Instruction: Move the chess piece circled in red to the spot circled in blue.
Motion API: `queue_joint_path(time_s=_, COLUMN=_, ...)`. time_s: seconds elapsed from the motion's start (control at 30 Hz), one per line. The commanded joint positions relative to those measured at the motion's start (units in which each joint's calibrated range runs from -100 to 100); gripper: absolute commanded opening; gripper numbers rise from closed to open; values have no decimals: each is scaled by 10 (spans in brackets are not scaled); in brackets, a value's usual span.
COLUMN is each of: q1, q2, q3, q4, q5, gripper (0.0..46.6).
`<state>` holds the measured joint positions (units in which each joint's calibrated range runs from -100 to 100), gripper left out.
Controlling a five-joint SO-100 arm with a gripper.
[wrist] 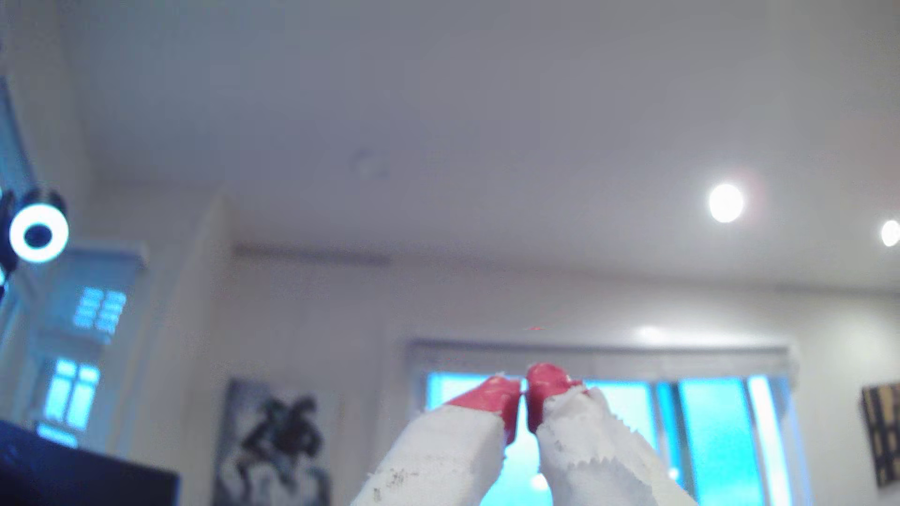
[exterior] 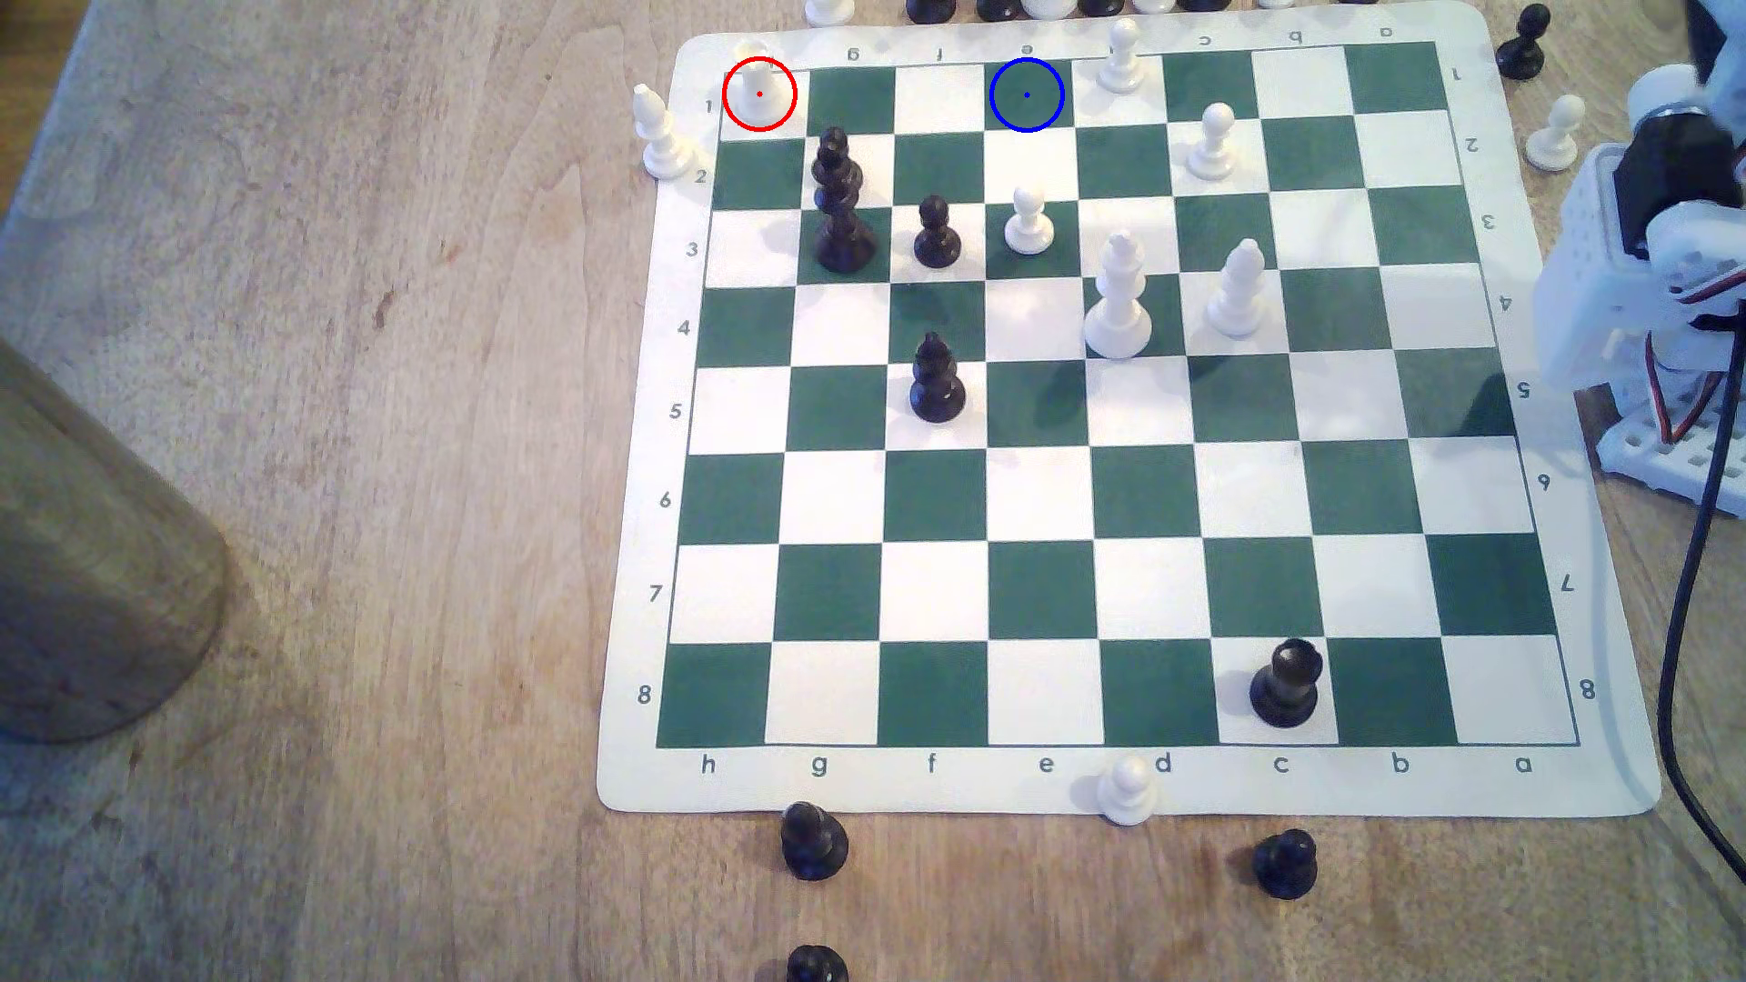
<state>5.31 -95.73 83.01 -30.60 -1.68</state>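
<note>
White rook (exterior: 759, 87) sits on the far corner square h1, inside the red ring, at the exterior view's upper left. Target spot (exterior: 1027, 94) is the dark green e1 square with the blue ring, same rank, three squares toward the exterior view's right. The g1 and f1 squares between them are bare, and so is the target square.

Closest pieces to the route: tall black piece (exterior: 838, 203) around g2/g3, black pawn (exterior: 936, 233) on f3, white pawn (exterior: 1028, 222) on e3, and a white pawn (exterior: 1121, 59) on d1 right beside the target.

On-board count: 6 white (rook, three pawns, a tall king-like piece (exterior: 1118, 297), a bishop (exterior: 1237, 290)) and 4 black, including a piece on f5 (exterior: 936, 380) and a rook on c8 (exterior: 1285, 684).

Off-board: a white bishop (exterior: 660, 134) on the table just outside h2, a white pawn (exterior: 1127, 788) on the near border, three black pieces on the table nearer the camera, one black and one white pawn at the exterior view's upper right, and a row partly cut off along the far edge.

Arm (exterior: 1663, 274) is moving at the exterior view's right edge, off the board (exterior: 652, 529). In the wrist view the gripper (wrist: 523, 396) points up at the ceiling, red fingertips (wrist: 492, 394) nearly touching, only a thin slit between them, holding nothing.
</note>
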Motion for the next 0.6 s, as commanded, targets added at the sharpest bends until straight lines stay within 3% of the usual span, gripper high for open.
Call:
queue_joint_path(time_s=0.0, q1=28, q2=1, q3=-106, q4=210, q5=-1, gripper=2)
queue_joint_path(time_s=0.2, q1=72, q2=1, q3=-152, q4=408, q5=-2, gripper=2)
queue_joint_path(time_s=0.3, q1=108, q2=1, q3=-180, q4=524, q5=-2, gripper=35)
queue_joint_path(time_s=0.33, q1=112, q2=1, q3=-182, q4=538, q5=9, gripper=2)
queue_joint_path(time_s=0.37, q1=110, q2=13, q3=-183, q4=541, q5=20, gripper=2)
queue_joint_path(time_s=0.57, q1=92, q2=228, q3=-302, q4=659, q5=23, gripper=2)
